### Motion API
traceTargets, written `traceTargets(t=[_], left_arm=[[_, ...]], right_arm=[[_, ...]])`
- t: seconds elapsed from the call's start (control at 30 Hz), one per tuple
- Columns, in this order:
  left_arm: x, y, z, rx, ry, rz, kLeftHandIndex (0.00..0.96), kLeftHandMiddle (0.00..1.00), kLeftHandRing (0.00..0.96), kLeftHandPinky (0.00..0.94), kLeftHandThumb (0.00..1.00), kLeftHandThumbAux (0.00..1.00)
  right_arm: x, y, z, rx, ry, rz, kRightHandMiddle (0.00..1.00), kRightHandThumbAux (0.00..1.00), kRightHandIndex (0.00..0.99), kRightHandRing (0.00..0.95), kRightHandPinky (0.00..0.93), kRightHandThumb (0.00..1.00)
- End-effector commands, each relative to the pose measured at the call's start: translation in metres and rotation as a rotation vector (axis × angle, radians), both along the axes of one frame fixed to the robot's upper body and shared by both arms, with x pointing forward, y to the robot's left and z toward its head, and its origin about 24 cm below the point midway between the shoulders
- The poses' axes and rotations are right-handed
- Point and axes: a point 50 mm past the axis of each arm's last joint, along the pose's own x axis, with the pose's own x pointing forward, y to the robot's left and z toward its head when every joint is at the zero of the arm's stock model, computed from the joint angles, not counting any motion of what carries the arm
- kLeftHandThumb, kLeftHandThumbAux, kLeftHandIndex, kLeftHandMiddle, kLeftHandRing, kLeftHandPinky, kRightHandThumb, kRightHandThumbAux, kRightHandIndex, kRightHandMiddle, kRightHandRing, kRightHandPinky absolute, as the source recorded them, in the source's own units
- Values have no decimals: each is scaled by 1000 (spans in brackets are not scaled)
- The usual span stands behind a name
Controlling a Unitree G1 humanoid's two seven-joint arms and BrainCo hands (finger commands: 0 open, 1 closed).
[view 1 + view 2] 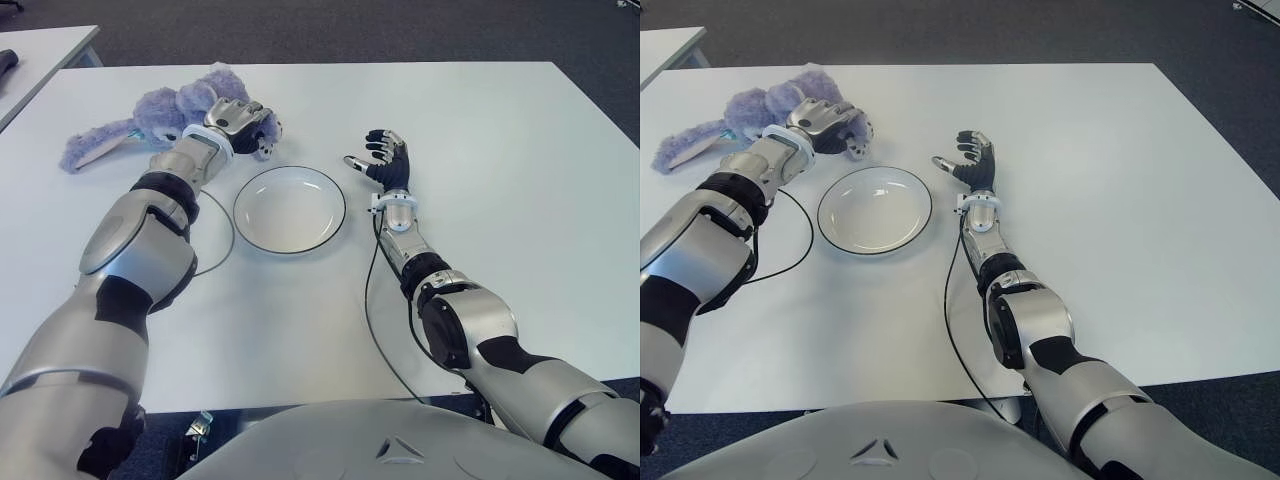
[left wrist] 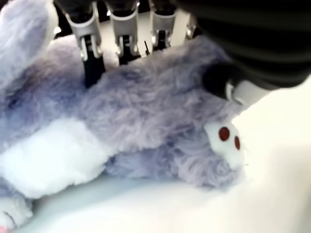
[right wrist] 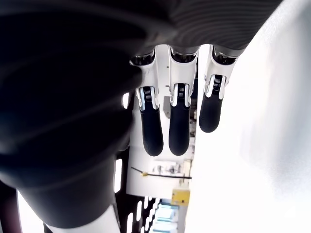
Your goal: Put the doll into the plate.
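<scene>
A fluffy purple rabbit doll [image 1: 165, 108] lies on the white table [image 1: 480, 150] at the far left, its long ear stretched out to the left. My left hand [image 1: 240, 118] sits on the doll's leg end. The left wrist view shows its fingers [image 2: 90, 53] pressed into the fur of the doll [image 2: 146, 111] and the thumb on the other side, near the white foot sole. A white plate [image 1: 290, 210] with a dark rim stands just in front of that hand, with nothing in it. My right hand [image 1: 385, 160] hovers just right of the plate, fingers [image 3: 179, 131] spread and holding nothing.
A thin black cable [image 1: 222, 240] loops on the table left of the plate, and another cable [image 1: 368, 300] runs along my right forearm. A second table [image 1: 40, 50] stands off to the far left. The table's far edge lies behind the doll.
</scene>
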Motion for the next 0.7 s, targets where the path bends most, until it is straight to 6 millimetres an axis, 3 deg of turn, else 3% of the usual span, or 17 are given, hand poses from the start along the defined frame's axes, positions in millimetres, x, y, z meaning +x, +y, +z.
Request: traceTargets(t=[0.03, 0.4, 0.7], left_arm=[[-8, 10, -22, 55, 145, 50, 0, 76, 114, 132, 532, 329], [-8, 8, -23, 53, 161, 61, 0, 24, 55, 95, 447, 266], [-8, 6, -24, 61, 155, 54, 0, 2, 29, 3, 426, 250]], right_arm=[[-76, 24, -96, 38, 401, 19, 339, 948, 318, 318, 252, 26], [-76, 23, -96, 35, 396, 15, 336, 963, 319, 317, 250, 40], [-76, 23, -97, 26, 400, 21, 342, 955, 319, 321, 249, 31]])
